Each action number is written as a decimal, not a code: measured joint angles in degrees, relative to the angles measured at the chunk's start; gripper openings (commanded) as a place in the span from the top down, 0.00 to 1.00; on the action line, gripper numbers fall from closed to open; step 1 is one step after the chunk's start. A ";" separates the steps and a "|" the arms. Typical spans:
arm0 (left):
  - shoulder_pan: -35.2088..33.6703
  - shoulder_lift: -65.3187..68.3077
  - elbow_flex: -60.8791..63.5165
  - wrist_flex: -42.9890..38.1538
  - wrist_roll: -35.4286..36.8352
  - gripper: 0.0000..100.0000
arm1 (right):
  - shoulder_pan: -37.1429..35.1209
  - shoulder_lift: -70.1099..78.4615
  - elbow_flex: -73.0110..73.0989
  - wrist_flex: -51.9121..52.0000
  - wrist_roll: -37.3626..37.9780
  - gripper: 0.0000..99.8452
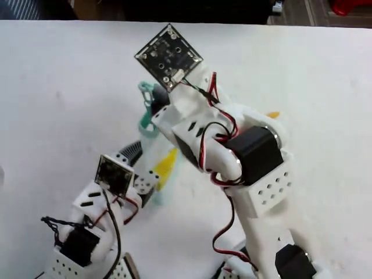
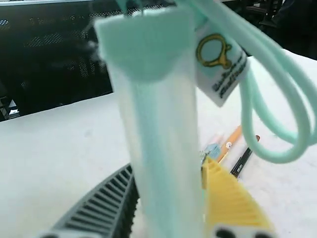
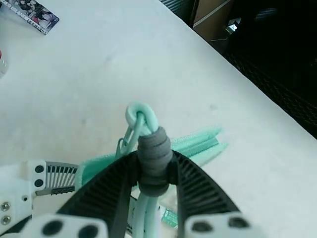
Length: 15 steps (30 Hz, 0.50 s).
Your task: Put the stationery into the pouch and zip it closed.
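Observation:
The translucent pouch (image 2: pixel 158 129) with mint trim stands upright between my left gripper's dark finger (image 2: pixel 106 206) and yellow finger (image 2: pixel 230 203); the left gripper (image 2: pixel 166 171) is open around it. A mint strap loop (image 2: pixel 280 116) and a paper tag (image 2: pixel 220 62) hang from its top end. My right gripper (image 3: pixel 154 161) is shut on the grey sleeve (image 3: pixel 154 153) of that strap, just above the pouch's mint zipper edge (image 3: pixel 198 141). In the high view the right gripper (image 1: pixel 157 106) holds the strap (image 1: pixel 146 121) beyond the left gripper (image 1: pixel 152 161). An orange pencil (image 2: pixel 232 141) and a black pen (image 2: pixel 242 161) lie on the table behind the pouch.
The white table (image 1: pixel 64 87) runs back to a dark far edge. A printed card (image 3: pixel 32 15) lies at a far corner. An orange tip (image 1: pixel 272 114) pokes out from behind the right arm's body (image 1: pixel 256 168), which covers the table's middle.

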 measured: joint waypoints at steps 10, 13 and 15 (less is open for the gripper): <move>0.53 0.00 0.00 0.44 0.09 0.98 | 0.00 1.67 0.70 0.97 0.44 0.98; 0.53 0.00 0.00 0.70 0.09 0.98 | -0.18 2.81 0.62 0.88 2.64 0.98; 0.53 0.00 0.00 1.32 0.00 0.98 | 0.44 3.25 0.62 0.79 3.34 0.98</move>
